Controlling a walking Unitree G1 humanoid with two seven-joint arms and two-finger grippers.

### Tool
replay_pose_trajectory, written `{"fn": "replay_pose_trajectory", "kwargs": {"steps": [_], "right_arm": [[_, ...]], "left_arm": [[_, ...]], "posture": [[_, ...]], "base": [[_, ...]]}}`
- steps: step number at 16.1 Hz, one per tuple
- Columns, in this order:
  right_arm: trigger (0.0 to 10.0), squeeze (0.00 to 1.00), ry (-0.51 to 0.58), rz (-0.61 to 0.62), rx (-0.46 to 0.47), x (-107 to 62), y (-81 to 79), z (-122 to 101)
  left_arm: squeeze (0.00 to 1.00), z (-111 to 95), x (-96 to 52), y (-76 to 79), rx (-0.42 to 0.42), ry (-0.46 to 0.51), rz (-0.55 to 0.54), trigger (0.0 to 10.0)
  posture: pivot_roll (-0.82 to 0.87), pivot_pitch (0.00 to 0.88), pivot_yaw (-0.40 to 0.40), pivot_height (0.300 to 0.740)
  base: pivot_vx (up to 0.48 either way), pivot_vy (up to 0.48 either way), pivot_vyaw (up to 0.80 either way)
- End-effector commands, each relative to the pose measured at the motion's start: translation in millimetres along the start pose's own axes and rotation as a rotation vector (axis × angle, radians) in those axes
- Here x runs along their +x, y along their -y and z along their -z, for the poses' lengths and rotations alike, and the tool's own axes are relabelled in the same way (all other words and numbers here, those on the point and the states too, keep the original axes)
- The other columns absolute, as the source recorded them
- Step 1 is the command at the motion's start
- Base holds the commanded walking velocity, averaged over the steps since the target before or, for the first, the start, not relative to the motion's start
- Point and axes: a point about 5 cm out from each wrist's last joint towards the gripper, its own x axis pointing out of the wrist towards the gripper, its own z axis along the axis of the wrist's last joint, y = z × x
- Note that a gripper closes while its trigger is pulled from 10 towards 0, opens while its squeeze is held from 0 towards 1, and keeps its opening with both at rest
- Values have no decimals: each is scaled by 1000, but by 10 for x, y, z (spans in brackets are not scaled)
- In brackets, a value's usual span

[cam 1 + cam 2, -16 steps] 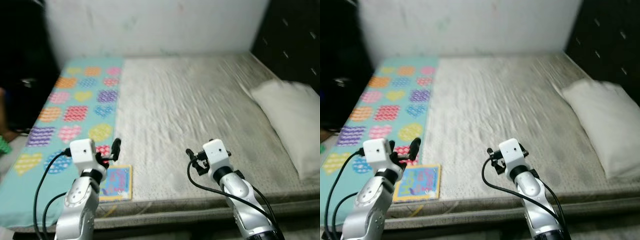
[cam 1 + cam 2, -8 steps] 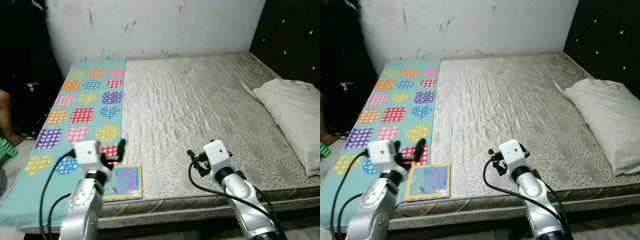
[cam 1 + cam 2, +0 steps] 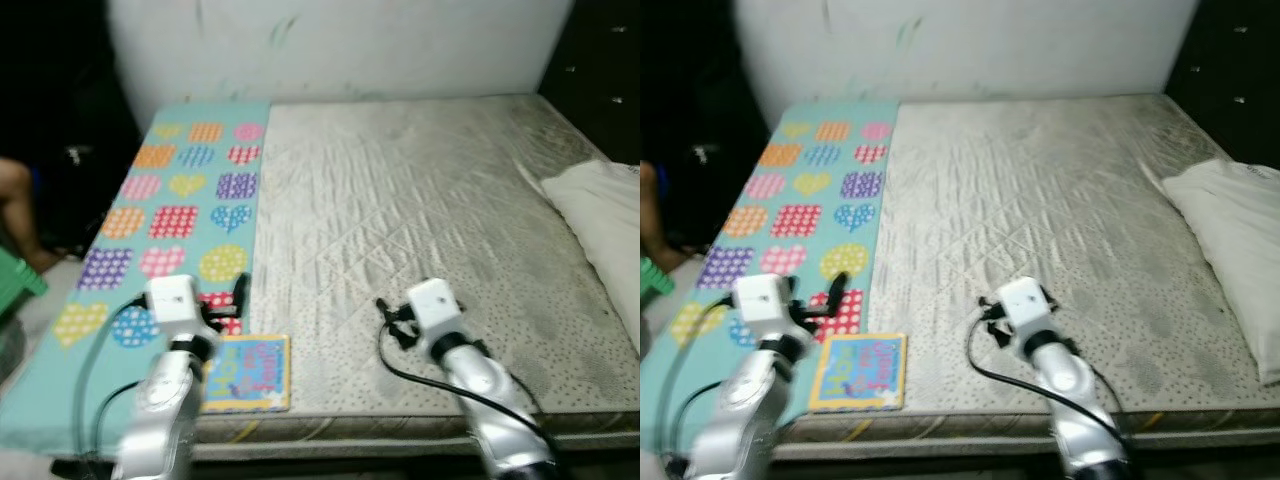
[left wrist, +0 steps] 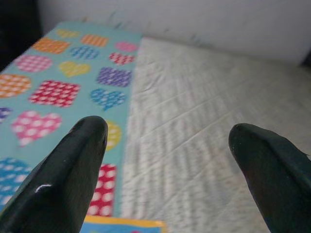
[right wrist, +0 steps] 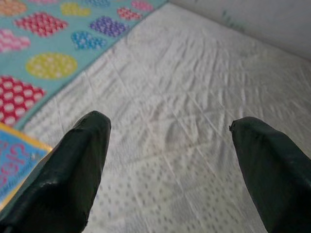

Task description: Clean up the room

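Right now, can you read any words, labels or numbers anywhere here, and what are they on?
Children's book at the mattress edge by the left gripper: coloured lettering on the cover, too blurred to read.
Heart-patterned mat: only hearts, no text.
Pillow: no legible marking.
Wall: scribbles, no words.

Both arms are silver, jointed tubes, each ending in a white, boxy wrist block with rounded corners. Black cables loop loosely from each block down along the forearm. The left gripper (image 4: 167, 160) and right gripper (image 5: 170, 160) each carry two long, glossy black fingers with blunt, rounded tips, broad towards the base.
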Motion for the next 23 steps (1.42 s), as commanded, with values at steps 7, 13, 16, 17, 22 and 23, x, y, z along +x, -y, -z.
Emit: {"fn": "replay_pose_trajectory", "kwargs": {"steps": [7, 13, 16, 17, 22, 23], "right_arm": [[10000, 0, -8, 37, -10, -36, 124, 38], [10000, 0, -2, 29, -18, -18, 123, 26], [10000, 0, -5, 23, -25, -22, 122, 37], [10000, 0, -6, 18, -31, -22, 111, 45], [10000, 0, -7, 15, -40, -28, 105, 53], [10000, 0, -7, 16, -40, -28, 104, 55]], "left_arm": [[0, -13, 41, 103, -13, 3, 41, 10000], [0, -1, 45, 112, -21, -1, 43, 10000], [0, -15, 41, 108, -16, 15, 33, 10000], [0, -26, 33, 108, -37, 29, 48, 10000], [0, -62, 15, 133, -55, 50, 79, 10000], [0, -62, 14, 136, -52, 50, 84, 10000]], "posture": [[-191, 0, 44, 740], [-191, 0, 43, 740], [-191, 0, 40, 740], [-191, 0, 40, 740], [-191, 0, 42, 740], [-191, 0, 42, 740]], "base": [[0, 137, 0], [0, 480, 0], [0, 301, 0], [0, 0, 0], [242, 0, 0], [405, 0, 0]]}}
